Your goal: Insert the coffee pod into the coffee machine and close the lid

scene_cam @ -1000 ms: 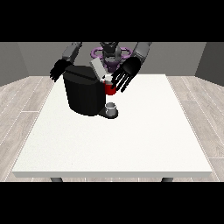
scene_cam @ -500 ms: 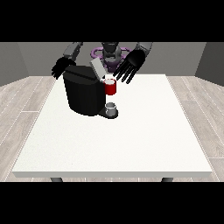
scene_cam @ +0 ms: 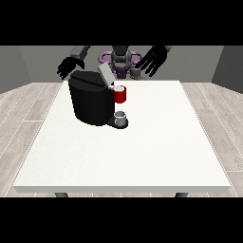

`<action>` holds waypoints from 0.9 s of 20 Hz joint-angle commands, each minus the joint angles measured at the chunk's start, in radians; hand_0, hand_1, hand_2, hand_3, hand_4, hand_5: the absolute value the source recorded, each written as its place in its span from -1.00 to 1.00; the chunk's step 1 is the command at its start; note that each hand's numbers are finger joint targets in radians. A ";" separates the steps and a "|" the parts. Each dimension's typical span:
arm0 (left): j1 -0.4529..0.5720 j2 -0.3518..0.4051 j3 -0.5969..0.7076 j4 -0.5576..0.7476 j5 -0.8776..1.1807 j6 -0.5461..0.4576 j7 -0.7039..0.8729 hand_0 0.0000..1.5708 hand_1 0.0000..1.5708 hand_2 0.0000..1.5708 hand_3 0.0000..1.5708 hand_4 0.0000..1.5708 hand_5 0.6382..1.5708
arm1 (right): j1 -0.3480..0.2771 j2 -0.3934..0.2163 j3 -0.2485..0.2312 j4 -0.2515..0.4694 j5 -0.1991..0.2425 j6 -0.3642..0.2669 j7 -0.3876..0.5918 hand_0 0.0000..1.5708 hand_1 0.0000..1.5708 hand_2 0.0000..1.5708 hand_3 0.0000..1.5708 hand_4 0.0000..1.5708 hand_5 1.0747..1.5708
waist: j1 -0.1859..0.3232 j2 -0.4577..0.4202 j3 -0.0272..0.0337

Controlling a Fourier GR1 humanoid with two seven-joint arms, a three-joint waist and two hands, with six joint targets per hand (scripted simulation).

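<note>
White table (scene_cam: 142, 156) carries a black coffee machine (scene_cam: 92, 102), a grey thing (scene_cam: 121, 116) on its tray, a red thing at the machine (scene_cam: 120, 94), lid (scene_cam: 105, 73) raised; beyond, both hands hover spread: view's right (scene_cam: 153, 60), view's left (scene_cam: 68, 68)

A big white table (scene_cam: 142, 156) fills the middle. It stands on a floor of pale wood boards (scene_cam: 23, 109). Grey walls (scene_cam: 28, 64) are behind.

Black coffee machine (scene_cam: 92, 102) upright on table's left-rear, lid (scene_cam: 104, 74) raised
</note>
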 commanded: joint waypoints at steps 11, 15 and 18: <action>0.318 -0.192 0.208 -0.013 0.315 -0.059 -0.093 -1.00 -1.00 -1.00 -1.00 -0.82 1.00 | 0.050 -0.098 0.042 -0.114 0.002 0.107 0.116 -1.00 -1.00 -1.00 -1.00 -0.84 1.00 | 0.169 -0.280 -0.0006; 0.400 -0.251 0.199 -0.041 0.341 -0.055 -0.089 -1.00 -1.00 -1.00 -1.00 -1.00 1.00 | 0.028 -0.136 0.016 -0.132 -0.036 0.158 0.125 -1.00 -1.00 -1.00 -1.00 -1.00 1.00 | 0.224 -0.299 0.0003; 0.395 -0.291 0.173 -0.094 0.364 -0.080 -0.075 -1.00 -1.00 -1.00 -1.00 -1.00 1.00 | -0.021 -0.136 0.015 -0.104 -0.036 0.169 0.116 -1.00 -1.00 -1.00 -1.00 -1.00 1.00 | 0.282 -0.267 0.0007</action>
